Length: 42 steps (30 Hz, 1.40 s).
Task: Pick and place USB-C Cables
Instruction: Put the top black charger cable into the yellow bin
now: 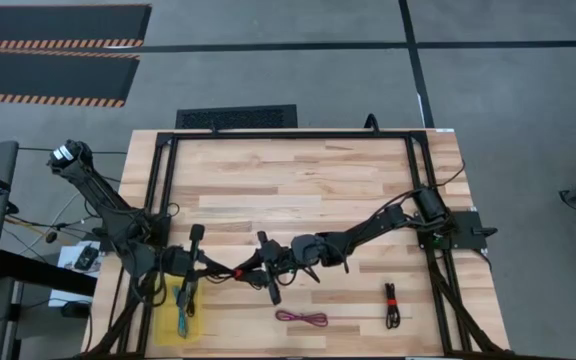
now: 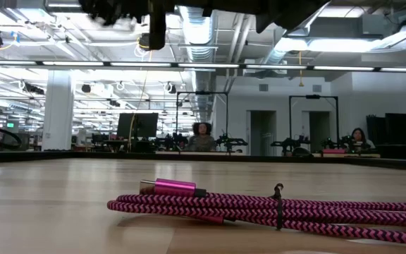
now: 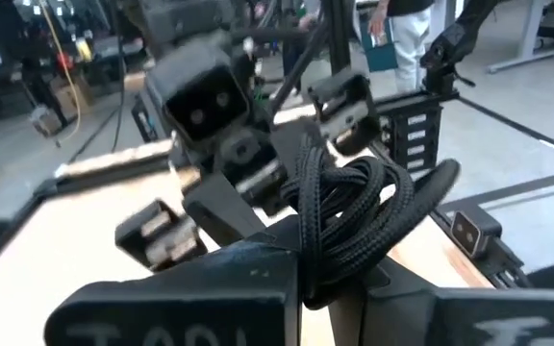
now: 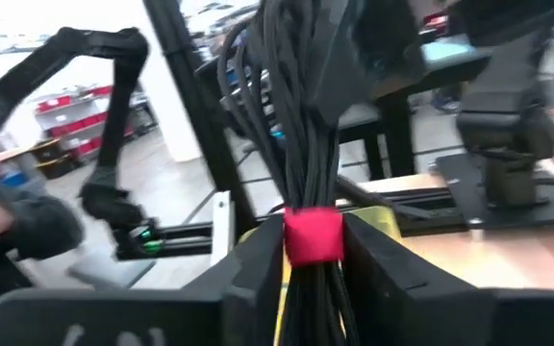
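Left tool (image 3: 325, 288), right tool (image 4: 311, 279) both clamp black cable bundle (image 4: 301, 125).

Wooden table (image 1: 298, 180) w/ black frame rails around edges. Yellow tray (image 1: 183, 322) at front-left corner. Grey floor beyond, black floor vent (image 1: 235, 117) just behind table, hazard-striped mats (image 1: 53, 52) far left. Low view: open lab, two seated people (image 2: 201, 137) in bkgd.
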### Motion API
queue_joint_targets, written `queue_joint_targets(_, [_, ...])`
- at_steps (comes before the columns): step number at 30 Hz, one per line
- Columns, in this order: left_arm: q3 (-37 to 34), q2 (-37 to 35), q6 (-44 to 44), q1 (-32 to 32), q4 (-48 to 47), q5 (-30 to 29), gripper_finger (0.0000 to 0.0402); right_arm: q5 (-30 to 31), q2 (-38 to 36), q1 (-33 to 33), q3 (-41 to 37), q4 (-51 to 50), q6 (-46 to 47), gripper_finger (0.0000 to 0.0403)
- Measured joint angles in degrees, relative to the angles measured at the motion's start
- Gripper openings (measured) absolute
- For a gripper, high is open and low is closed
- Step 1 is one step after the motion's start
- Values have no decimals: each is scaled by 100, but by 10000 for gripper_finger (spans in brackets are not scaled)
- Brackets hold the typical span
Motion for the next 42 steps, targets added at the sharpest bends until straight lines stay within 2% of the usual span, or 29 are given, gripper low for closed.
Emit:
queue_joint_targets(3, [0,-126,-588,0,-453,-17,3,565,-2,2,2,-150,-11,152])
queue_joint_targets(6, [0,-385,-1601,1,-1218,121,2,1136,0,2,2,-328,-126,174])
queue_joint_targets(8, [0,-620,-2489,-2,-1881,508,2,1475,0,0,2,-437,-207,185])
queue_joint_targets(11, [0,-938,-3987,-2,-2730,1457,3,1912,0,7,0,-658,-309,195])
queue_joint_targets(15, [0,-1099,-5596,-153,-3332,2742,15,2080,0,13,0,-800,-310,197])
queue_joint_targets(18, [0,-1041,-6351,-435,-3400,3019,23,2084,0,15,0,-834,-310,194])
queue_joint_targets(22, [0,-1071,-6674,-781,-3359,2911,24,2085,0,12,0,-837,-312,188])
queue_joint_targets(28, [0,-1571,-6456,-859,-3369,2591,13,2086,0,13,0,-862,-309,186])
queue_joint_targets(35, [0,-2229,-6671,-861,-3875,3424,13,2086,0,11,0,-883,-310,186])
queue_joint_targets(39, [0,-2270,-6957,-861,-4676,3469,13,2084,0,0,0,-1006,-200,186])
queue_joint_targets(42, [-149,-2061,-7240,-861,-4734,3528,13,2084,0,0,0,-1090,-132,186])
